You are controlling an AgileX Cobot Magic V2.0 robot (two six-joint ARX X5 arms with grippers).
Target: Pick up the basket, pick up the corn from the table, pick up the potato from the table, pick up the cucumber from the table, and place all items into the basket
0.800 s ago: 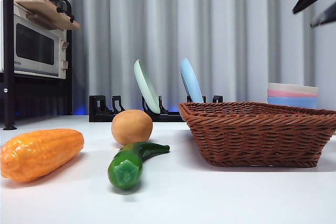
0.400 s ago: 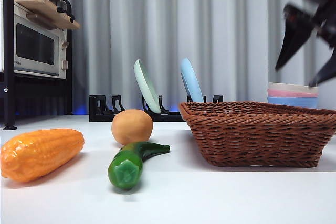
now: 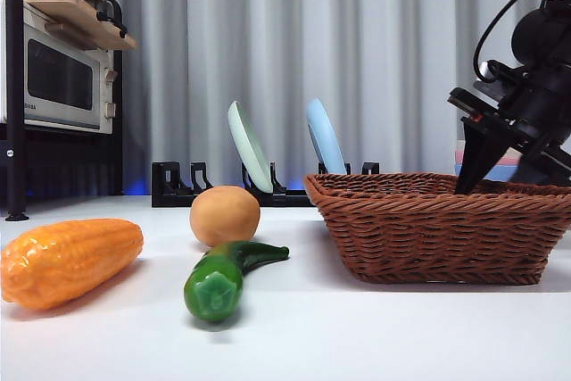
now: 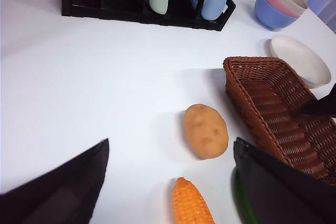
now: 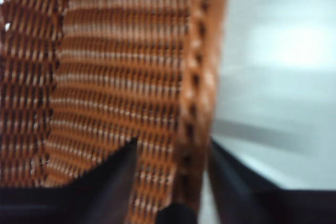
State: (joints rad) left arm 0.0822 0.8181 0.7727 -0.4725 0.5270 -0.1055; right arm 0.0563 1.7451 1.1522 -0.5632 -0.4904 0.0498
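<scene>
The brown wicker basket (image 3: 446,229) stands on the white table (image 3: 357,336) at the right. My right gripper (image 3: 508,167) hangs low over its right end. In the right wrist view this gripper (image 5: 173,150) is open, with one jaw inside the basket (image 5: 105,77) and one outside its rim. The corn (image 3: 70,260), the potato (image 3: 224,216) and the cucumber (image 3: 223,276) lie on the table left of the basket. My left gripper (image 4: 170,145) is open and empty, high above the potato (image 4: 206,130), the corn (image 4: 191,203) and the basket (image 4: 278,108). A sliver of the cucumber (image 4: 240,203) shows beside one jaw.
A black dish rack (image 3: 178,186) with a green plate (image 3: 248,147) and a blue plate (image 3: 324,138) stands at the back. Stacked pastel bowls (image 4: 278,4) and a white plate (image 4: 300,59) sit behind the basket. A toaster oven (image 3: 58,78) on a shelf stands far left.
My right gripper has come down from the top right corner to the basket's right end. The corn, potato, cucumber and basket have not moved.
</scene>
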